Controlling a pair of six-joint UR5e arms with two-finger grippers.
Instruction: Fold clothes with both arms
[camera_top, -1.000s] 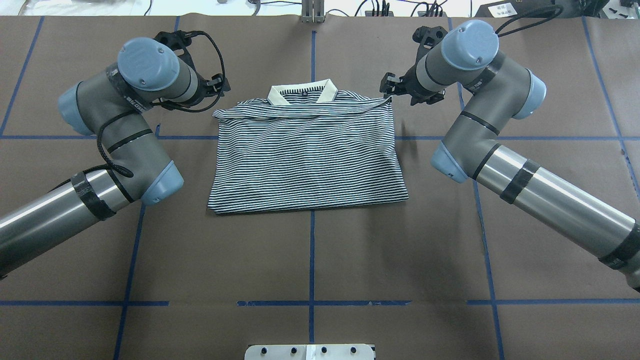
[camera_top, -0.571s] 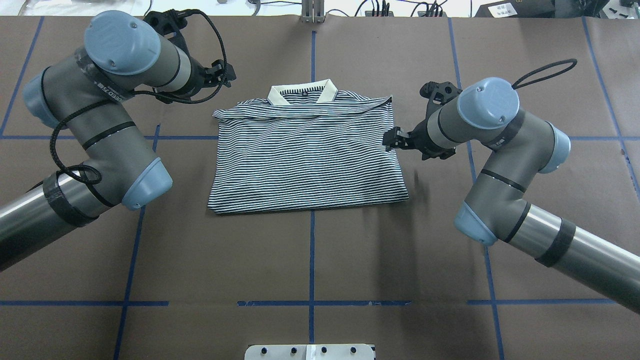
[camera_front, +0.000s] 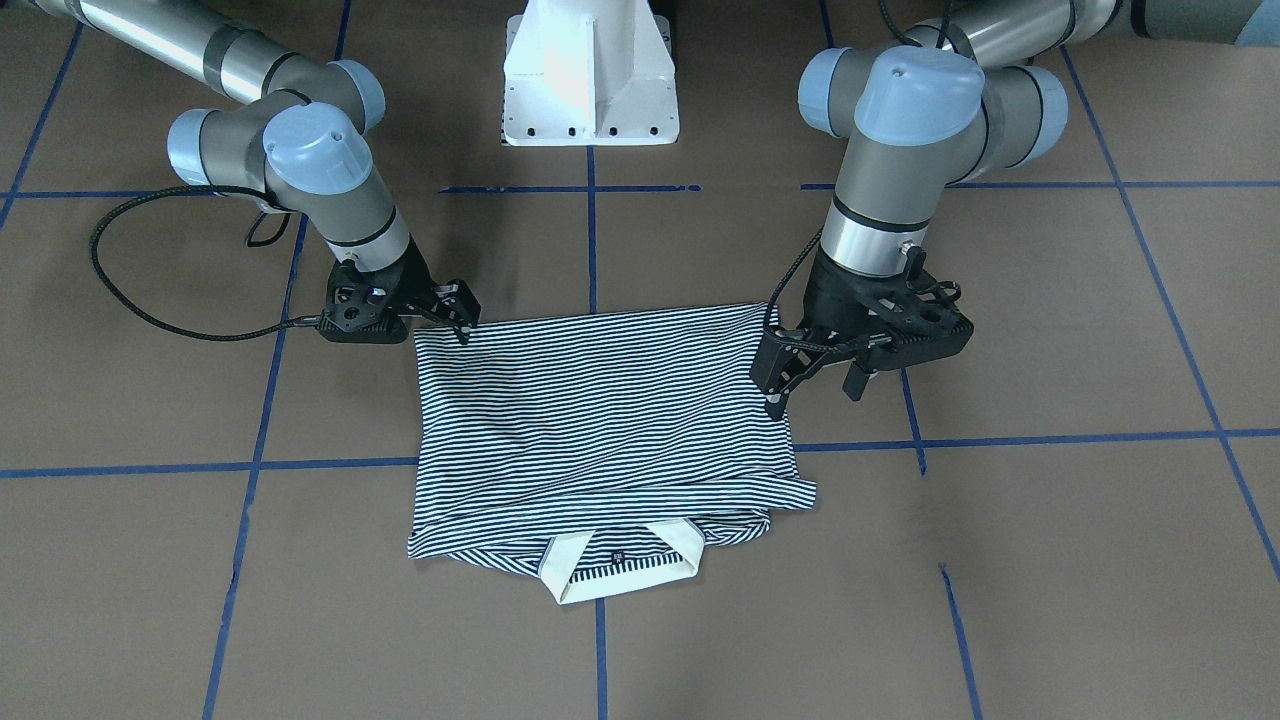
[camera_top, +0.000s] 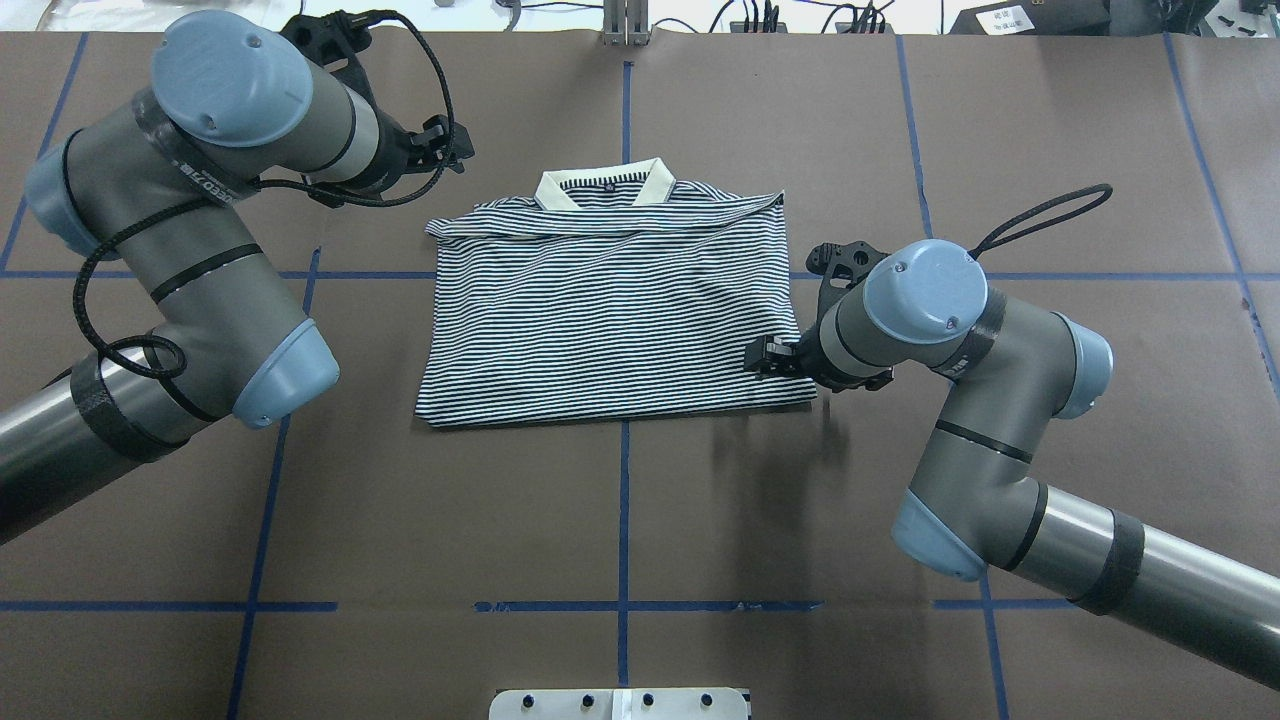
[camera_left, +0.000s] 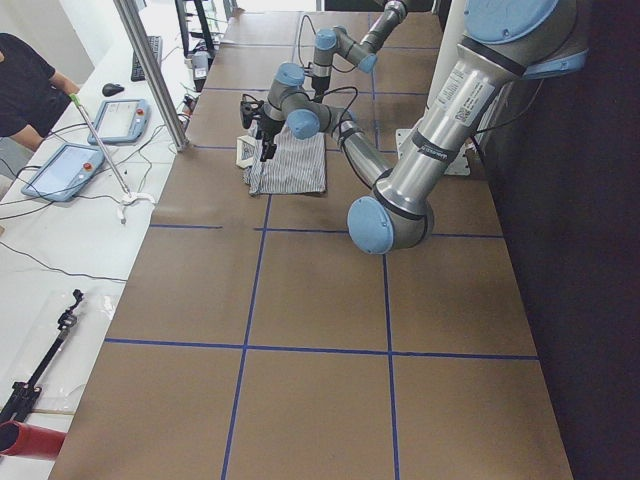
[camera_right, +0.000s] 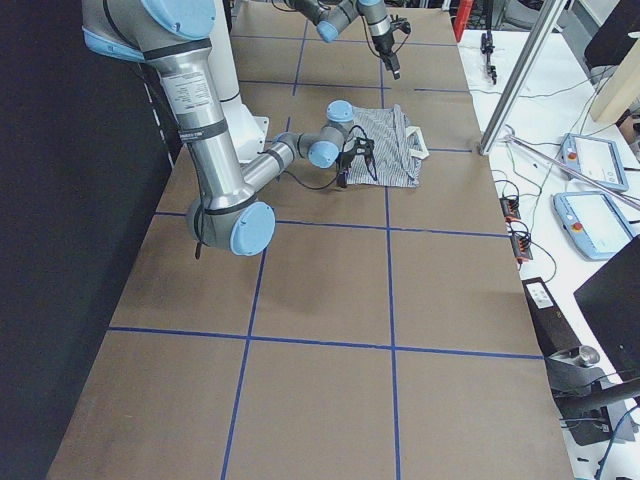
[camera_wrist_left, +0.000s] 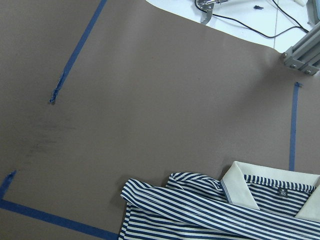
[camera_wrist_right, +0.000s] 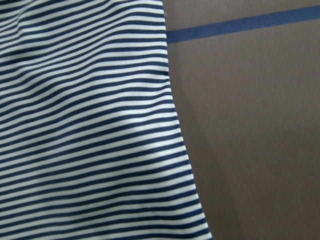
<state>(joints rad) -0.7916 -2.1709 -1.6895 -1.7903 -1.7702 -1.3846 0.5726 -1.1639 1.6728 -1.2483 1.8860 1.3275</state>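
Observation:
The striped polo shirt (camera_top: 615, 320) lies folded flat on the brown table, white collar (camera_top: 602, 187) at the far end. My left gripper (camera_top: 447, 148) is open and empty, raised beyond the shirt's far left shoulder; the left wrist view looks down on that shoulder (camera_wrist_left: 200, 210) and the collar (camera_wrist_left: 250, 187). My right gripper (camera_top: 762, 358) is open and empty, low over the shirt's near right corner. The front view shows it at that hem corner (camera_front: 458, 312) and the left gripper (camera_front: 812, 385) above the opposite edge. The right wrist view shows the striped cloth (camera_wrist_right: 85, 125) close up, no fingers.
Blue tape lines (camera_top: 623, 520) grid the brown table. The white pedestal base (camera_front: 590, 75) stands at the robot's side. An aluminium post (camera_top: 625, 22) stands at the far edge. Tablets (camera_right: 590, 160) and cables lie off the table beyond it.
My right gripper has moved from the shirt's far right shoulder corner along the right edge to its near right corner. My left arm has drawn back a little to the left.

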